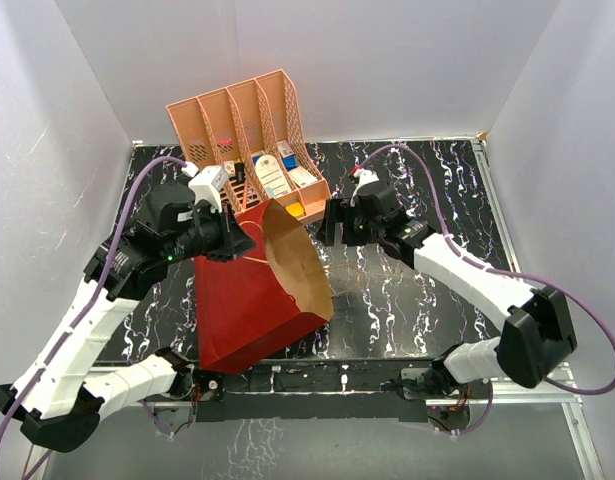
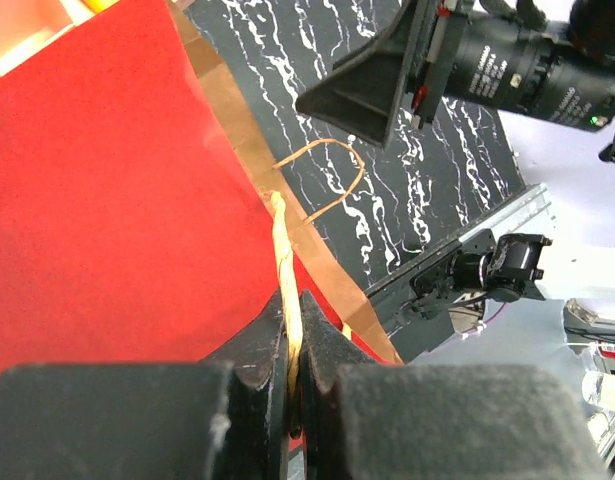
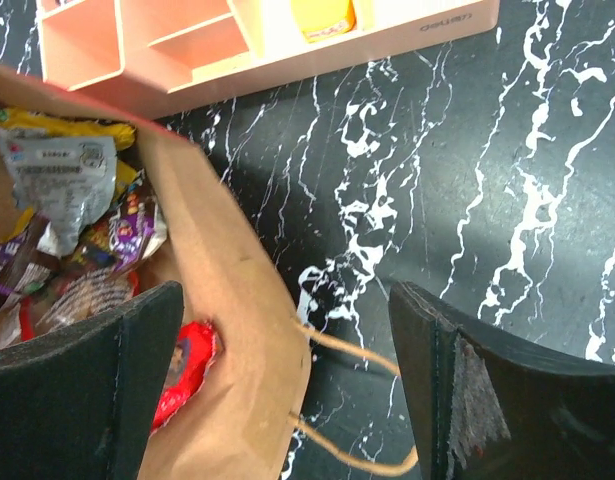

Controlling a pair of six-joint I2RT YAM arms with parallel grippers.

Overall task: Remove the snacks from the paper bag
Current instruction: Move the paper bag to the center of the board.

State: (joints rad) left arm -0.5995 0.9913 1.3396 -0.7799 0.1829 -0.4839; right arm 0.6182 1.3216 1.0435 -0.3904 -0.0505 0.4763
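Snacks (image 3: pixel 65 175): crinkly packets in silvery, yellow, purple and glossy red, heaped inside the paper bag (image 1: pixel 242 305). The bag is rectangular, matte red outside and brown kraft inside. It is leaned over on the black, white-veined desk (image 1: pixel 387 310), its mouth turned toward the right end effector (image 3: pixel 292 375), whose fingers are spread wide astride the rim, one over the packets and one outside. The left end effector (image 2: pixel 292 315) is clamped on a twisted tan cord handle (image 2: pixel 279 230). A salmon-pink slotted organizer (image 1: pixel 237 115) is set just behind.
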